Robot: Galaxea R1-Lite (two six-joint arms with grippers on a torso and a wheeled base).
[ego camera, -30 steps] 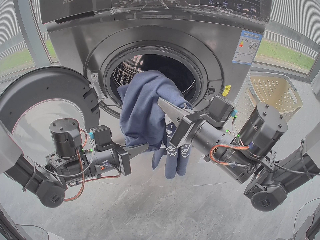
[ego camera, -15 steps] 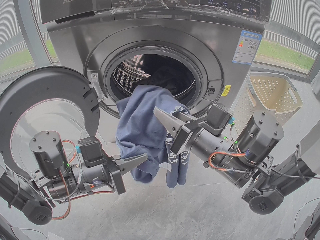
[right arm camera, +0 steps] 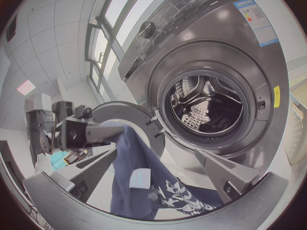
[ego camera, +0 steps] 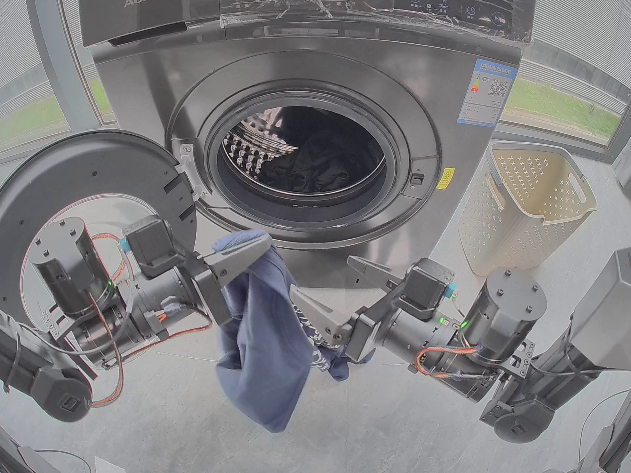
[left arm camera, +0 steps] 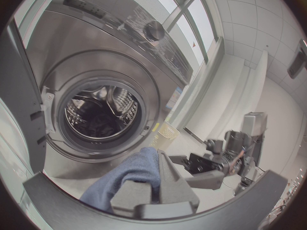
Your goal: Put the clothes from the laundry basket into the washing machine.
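A blue garment [ego camera: 263, 336] with white print hangs in front of the washing machine [ego camera: 309, 73], below its open drum mouth. My left gripper [ego camera: 253, 247] is shut on the garment's top edge, seen close up as blue cloth [left arm camera: 134, 170] between the shut fingers [left arm camera: 169, 173]. My right gripper [ego camera: 325, 293] is open just to the right. The hanging cloth [right arm camera: 134, 163] lies against its lower finger [right arm camera: 96, 163] and between its spread jaws. Dark clothes [ego camera: 315, 162] lie inside the drum. The cream laundry basket [ego camera: 526, 205] stands right of the machine.
The round machine door [ego camera: 85, 185] is swung open at the left, close behind my left arm. Grey floor [ego camera: 368, 428] lies open below the garment. Windows run behind the machine on both sides.
The blue garment has come down from the drum mouth. My right gripper let go of it, opened and dropped lower. My left gripper closed on the cloth and lifted it.
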